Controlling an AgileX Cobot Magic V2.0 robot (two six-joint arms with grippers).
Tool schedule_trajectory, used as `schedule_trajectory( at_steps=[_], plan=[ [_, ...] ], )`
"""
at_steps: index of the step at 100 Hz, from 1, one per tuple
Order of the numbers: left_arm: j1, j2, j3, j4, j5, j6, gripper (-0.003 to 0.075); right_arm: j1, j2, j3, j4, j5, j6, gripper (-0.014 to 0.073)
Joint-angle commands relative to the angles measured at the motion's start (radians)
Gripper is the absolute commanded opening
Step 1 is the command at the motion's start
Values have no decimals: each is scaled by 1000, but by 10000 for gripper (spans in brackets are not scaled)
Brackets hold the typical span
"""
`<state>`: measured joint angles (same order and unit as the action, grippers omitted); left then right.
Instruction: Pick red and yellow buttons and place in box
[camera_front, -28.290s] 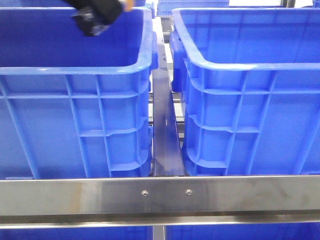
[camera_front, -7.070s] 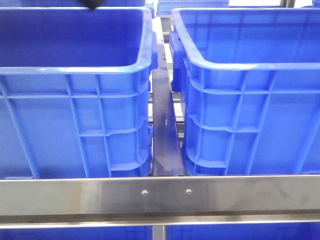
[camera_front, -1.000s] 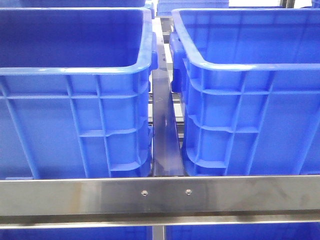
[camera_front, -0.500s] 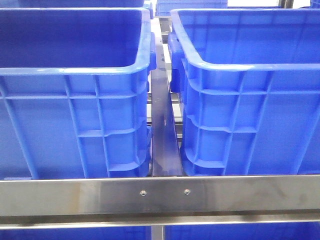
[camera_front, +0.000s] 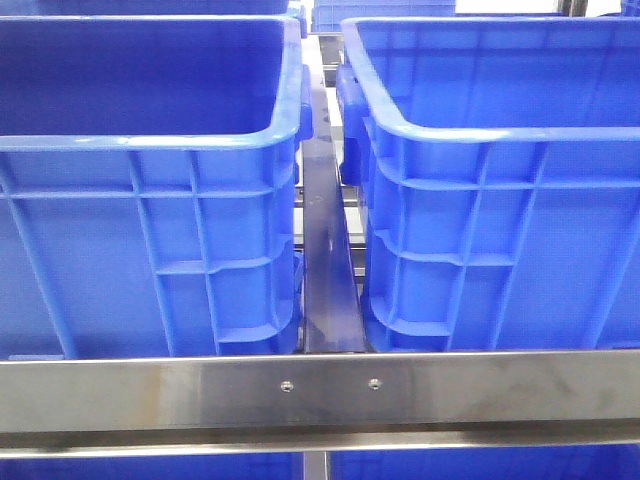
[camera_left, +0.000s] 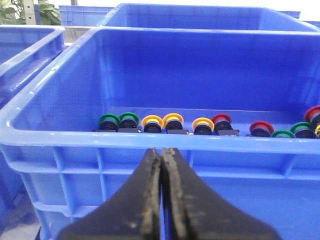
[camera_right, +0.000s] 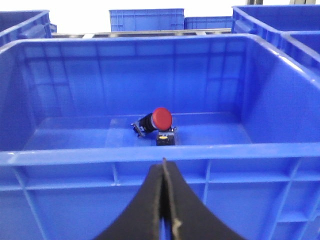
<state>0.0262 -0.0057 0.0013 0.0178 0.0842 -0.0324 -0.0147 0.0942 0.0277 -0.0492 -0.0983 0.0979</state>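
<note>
Now we see left bin (camera_left: 60, 130) holding row of green, yellow, red buttons (camera_left: 165, 122) — right bin (camera_right: 260, 125) holds one red button (camera_right: 161, 119). Left gripper (camera_left: 161, 165), right gripper (camera_right: 163, 172) both closed, empty.

Steel crossbar (camera_front: 320, 392) in front, green buttons (camera_left: 119, 121), leafy plant (camera_left: 30, 11) behind crates
</note>
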Motion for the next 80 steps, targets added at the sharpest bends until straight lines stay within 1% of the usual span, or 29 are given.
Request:
schedule_trajectory(
  at_steps=[1, 17, 80],
  plan=[
    [4, -31, 52, -9, -84, -12, -20, -6, -39, -15, -17, -44, 5, -69],
    [4, -31, 52, -9, -84, -12, -20, -6, -131, -15, -21, 60, 5, -69],
    [4, -31, 52, -9, -84, -12, -20, -7, -127, -15, -21, 33, 5, -69]
  ],
)
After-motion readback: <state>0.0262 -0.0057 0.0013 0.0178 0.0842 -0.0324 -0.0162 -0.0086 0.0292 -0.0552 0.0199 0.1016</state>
